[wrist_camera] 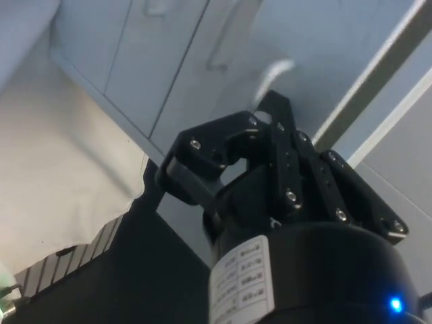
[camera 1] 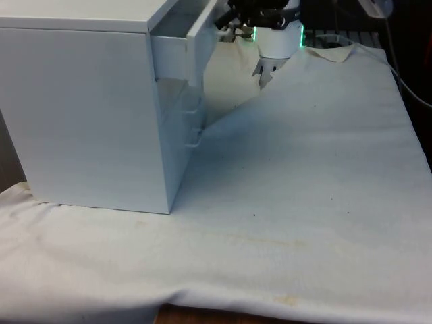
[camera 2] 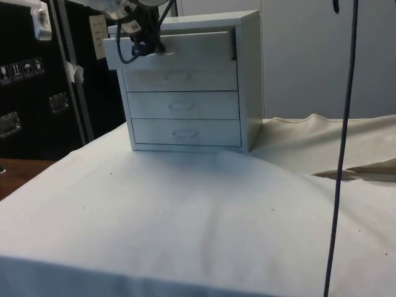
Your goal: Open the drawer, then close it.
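A white chest of drawers (camera 2: 244, 74) stands on the cloth, at the front view's left (camera 1: 81, 108). Its top drawer (camera 2: 185, 44) is pulled partway out, and its front panel (camera 1: 200, 34) juts from the body. My black gripper (camera 2: 146, 44) is at that drawer's front, by the handle, and in the front view my gripper (camera 1: 233, 20) sits just past the panel. In the wrist view the gripper (wrist_camera: 263, 115) has its fingers drawn together on the pale curved handle (wrist_camera: 273, 71). The three lower drawers (camera 2: 182, 106) are closed.
The white cloth (camera 1: 304, 189) spreads wide and bare before the chest, with a raised fold (camera 2: 359, 170) at the side view's right. A dark cable (camera 2: 343, 148) hangs down in front of the side camera. A metal stand (camera 2: 71, 68) rises beside the chest.
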